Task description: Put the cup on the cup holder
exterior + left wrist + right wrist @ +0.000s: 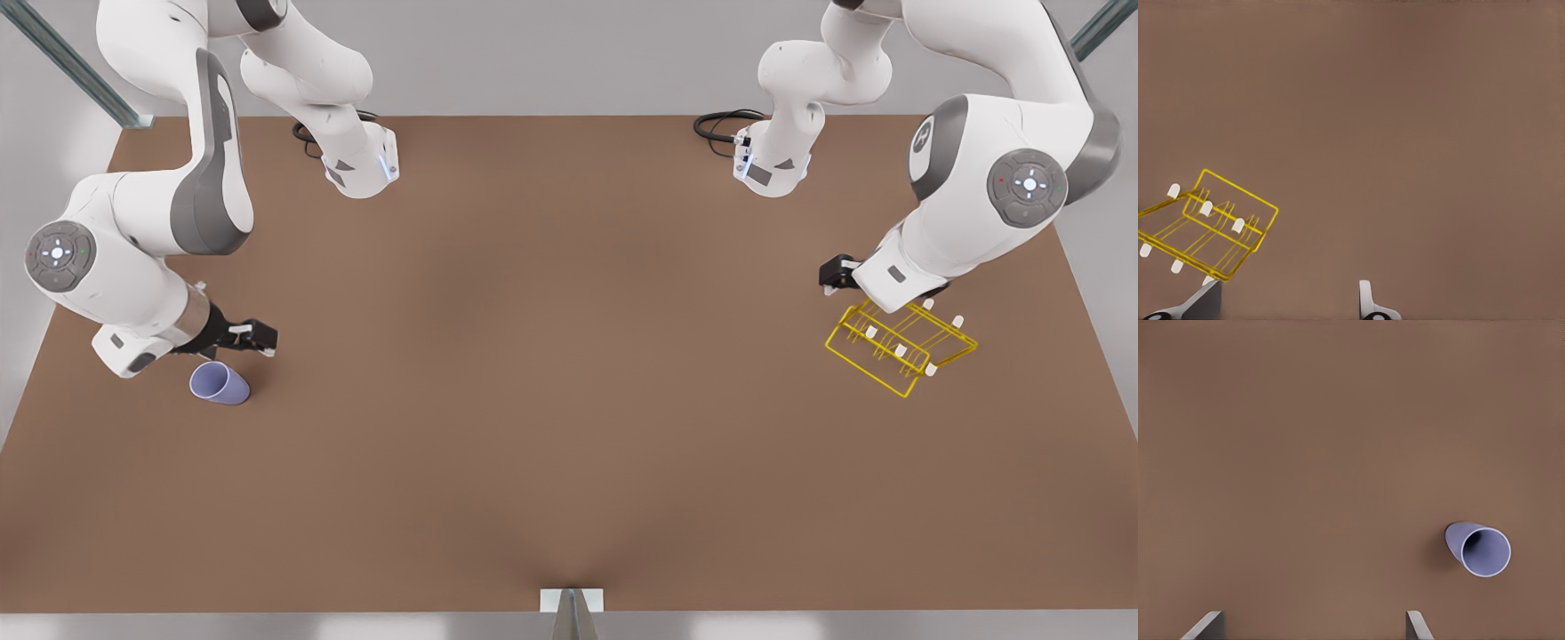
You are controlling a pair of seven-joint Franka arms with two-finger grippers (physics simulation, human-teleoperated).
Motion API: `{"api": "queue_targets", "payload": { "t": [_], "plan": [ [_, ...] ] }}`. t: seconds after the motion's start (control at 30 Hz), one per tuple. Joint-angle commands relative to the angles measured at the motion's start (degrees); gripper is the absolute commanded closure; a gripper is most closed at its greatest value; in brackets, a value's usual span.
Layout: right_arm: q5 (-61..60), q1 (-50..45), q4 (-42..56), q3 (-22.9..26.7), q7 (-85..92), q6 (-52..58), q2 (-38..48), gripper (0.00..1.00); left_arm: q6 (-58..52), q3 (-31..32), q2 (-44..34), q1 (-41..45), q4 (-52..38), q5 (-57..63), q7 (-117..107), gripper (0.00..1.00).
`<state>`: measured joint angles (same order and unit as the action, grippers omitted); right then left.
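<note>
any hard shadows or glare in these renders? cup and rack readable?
Front view: flat, diffuse light, only faint soft shading under the cup and cup holder, no glare. Right wrist view: cup crisp, dim shadow beside it. Left wrist view: the holder's thin wires read cleanly.

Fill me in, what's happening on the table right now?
Nothing is gripped yet. The right gripper hangs open beside the cup, which stands on the brown table at the front view's left. The left gripper is open over the yellow cup holder at the front view's right. The cup holder's pegs are bare, so the cup is not yet placed.
</note>
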<state>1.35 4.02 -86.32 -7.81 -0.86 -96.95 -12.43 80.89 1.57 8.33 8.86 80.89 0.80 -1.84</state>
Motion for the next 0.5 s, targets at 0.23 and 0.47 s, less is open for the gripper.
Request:
{"api": "queue_targets", "payload": {
  "t": [0.23, 0.47],
  "plan": [
    [-0.73, 1.95, -1.04, 0.08, 0.95, -2.98, -0.31, 0.00, -0.12, 0.54, 1.07, -0.07, 0.85, 0.25, 0.96, 0.00],
    [-0.82, 3.10, -5.87, 5.61, 6.40, -9.58, -3.56, 0.00, -2.05, 0.36, 1.51, -0.07, 0.94, -0.19, 1.13, 0.00]
  ]
}}
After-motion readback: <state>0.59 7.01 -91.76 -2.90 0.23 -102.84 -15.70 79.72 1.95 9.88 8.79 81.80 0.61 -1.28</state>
